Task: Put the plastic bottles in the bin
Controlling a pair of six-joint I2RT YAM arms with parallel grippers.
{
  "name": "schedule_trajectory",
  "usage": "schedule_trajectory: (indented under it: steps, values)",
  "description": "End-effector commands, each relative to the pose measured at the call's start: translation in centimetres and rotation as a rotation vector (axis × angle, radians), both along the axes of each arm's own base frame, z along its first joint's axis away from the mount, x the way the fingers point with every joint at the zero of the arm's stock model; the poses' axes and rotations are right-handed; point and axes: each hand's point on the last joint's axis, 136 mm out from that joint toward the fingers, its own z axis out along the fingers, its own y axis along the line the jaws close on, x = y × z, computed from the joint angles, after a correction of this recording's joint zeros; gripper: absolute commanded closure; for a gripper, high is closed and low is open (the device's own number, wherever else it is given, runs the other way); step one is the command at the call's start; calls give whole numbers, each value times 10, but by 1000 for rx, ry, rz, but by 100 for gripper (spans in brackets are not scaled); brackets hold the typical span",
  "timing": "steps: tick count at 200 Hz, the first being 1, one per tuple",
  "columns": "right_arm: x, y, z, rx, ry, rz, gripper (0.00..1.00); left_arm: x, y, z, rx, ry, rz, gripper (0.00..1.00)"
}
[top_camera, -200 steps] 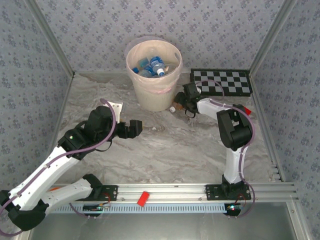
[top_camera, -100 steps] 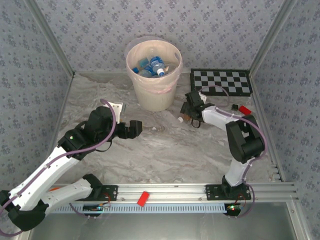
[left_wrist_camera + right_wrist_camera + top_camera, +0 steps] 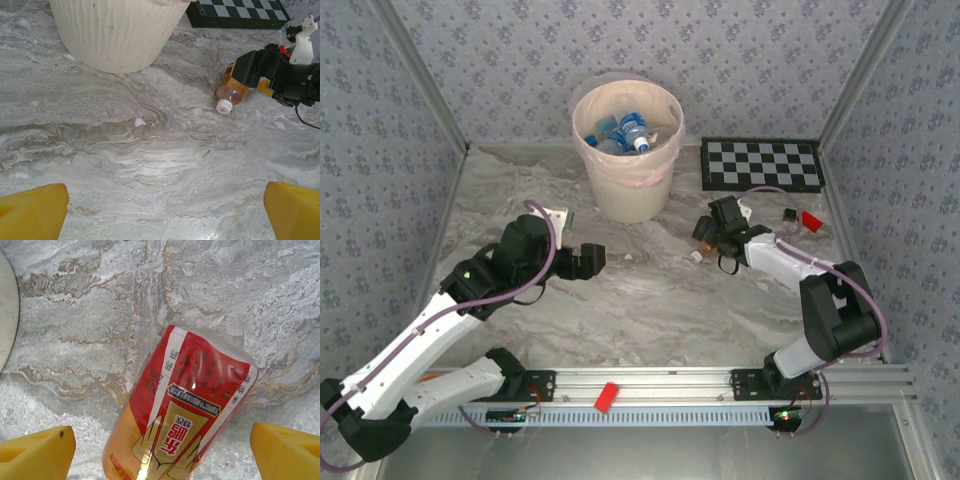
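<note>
Left fingers (image 3: 31, 212): standing wide apart, gripping nothing, hovering high over bare desk and facing the foot of the bin.
Right fingers (image 3: 36, 454): standing apart, one tip on each flank of the orange-red bottle; they are not pressing it as far as I can tell, so nothing is being held.
Orange-red bottle (image 3: 182, 410): lying on its side on the desk, red-and-white label facing up and white cap pointing toward the near edge, right of the bin and apart from it.
Desk (image 3: 650, 310): carrying this one loose bottle, as far as I can make out.
Small red thing (image 3: 810, 220): lying near the checkerboard, too small to name.
Bin (image 3: 625, 200): standing upright at the far middle of the desk, clear liner folding over its rim.
Bottles in the bin (image 3: 625, 133): several are lying inside, clear ones with blue labels and caps showing.
Checkerboard (image 3: 762, 165): lying flat at the far right.
Progress: the task is looking nearly finished; the orange-red bottle is waiting to be clamped, lifted and dropped in.
</note>
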Motion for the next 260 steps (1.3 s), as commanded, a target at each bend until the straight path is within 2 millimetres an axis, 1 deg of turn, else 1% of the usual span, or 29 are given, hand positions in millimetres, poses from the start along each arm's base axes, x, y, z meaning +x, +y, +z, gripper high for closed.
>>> schedule_trajectory:
  steps: [1,30,42,55,89,121,140,154,160,173,182,223,245,252,260]
  values:
    - [5,0,-15,20,23,-64,8,-2,0,9,-23,-29,-8,0]
    - [17,6,-32,-27,60,-61,10,-3,4,9,-20,-35,1,0]
    - [15,3,-43,-80,104,-74,13,-4,4,9,-22,-33,0,0]
    - [15,3,-48,-133,125,-66,16,-5,5,10,-23,-35,2,0]
    - [7,10,-42,-262,99,-13,20,-6,8,10,-9,-44,6,0]
    - [6,9,-39,-286,82,11,26,-3,5,9,-14,-40,1,0]
    - [5,8,-40,-300,79,34,34,-3,2,10,-21,-36,-5,0]
    - [6,8,-41,-305,73,50,37,-3,2,10,-20,-35,-4,0]
    - [7,8,-42,-303,73,55,39,-3,2,10,-22,-35,-4,0]
    - [7,6,-43,-299,76,59,41,-3,3,12,-23,-37,-2,0]
    - [7,6,-43,-299,75,63,45,-4,4,13,-22,-39,-1,0]
    - [2,5,-22,-294,17,67,43,-3,4,14,-22,-40,2,0]
    - [-1,3,3,-289,-31,72,44,-3,4,15,-19,-43,2,0]
    - [-1,2,13,-279,-56,67,43,-3,5,16,-18,-45,3,0]
    - [-1,3,27,-294,-85,104,43,-3,5,16,-14,-47,3,0]
